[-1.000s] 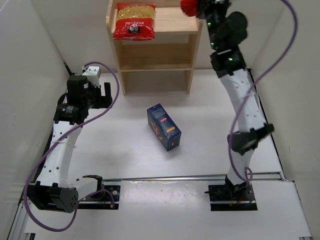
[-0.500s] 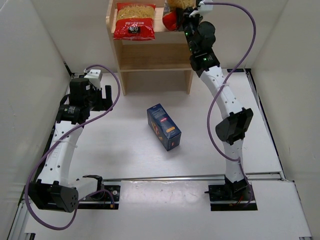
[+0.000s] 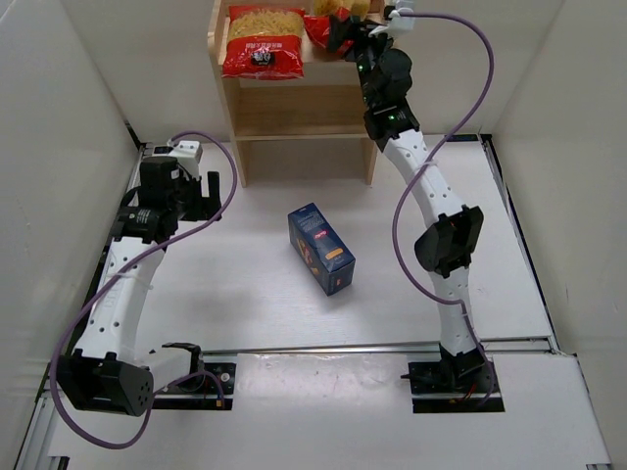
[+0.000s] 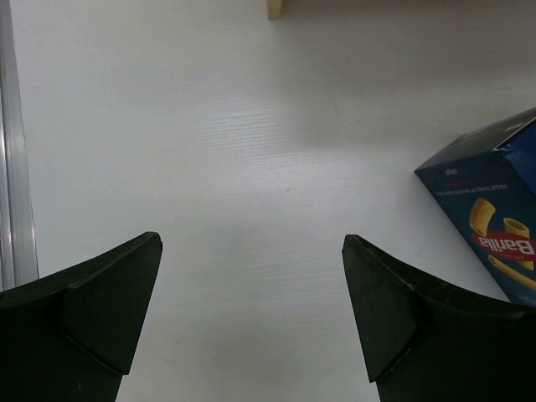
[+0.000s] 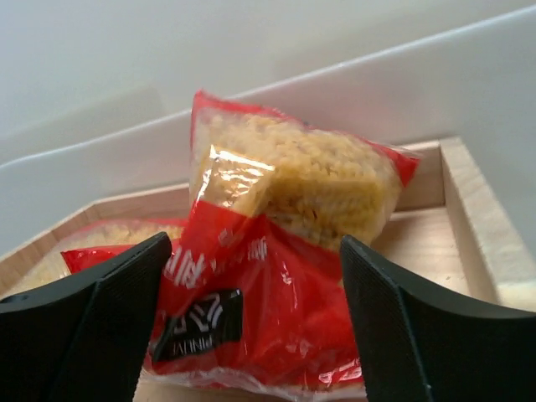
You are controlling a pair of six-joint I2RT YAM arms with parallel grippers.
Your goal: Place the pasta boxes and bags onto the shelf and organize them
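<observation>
- Lying on the white desk in front of the shelf is the dark blue pasta box, picture side facing left. Its long axis runs on a diagonal, one end pointing far-left toward the shelf and the other near-right toward the arm bases.
- A first bag lies flat on the left half of the shelf's top tier. Its long axis runs front to back, with the red labelled end at the front edge and the clear pasta end toward the wall.
- A second bag sits on the right half of the same tier, just beside the first. In the right wrist view this second bag has its red labelled end nearest the camera and its clear end raised toward the back.
- The right end effector reaches over the top tier. Its fingers are spread wide on either side of the second bag's red end.
- The left end effector hovers over bare desk to the left of the box, well apart from it. Its fingers are spread with nothing between them.
</observation>
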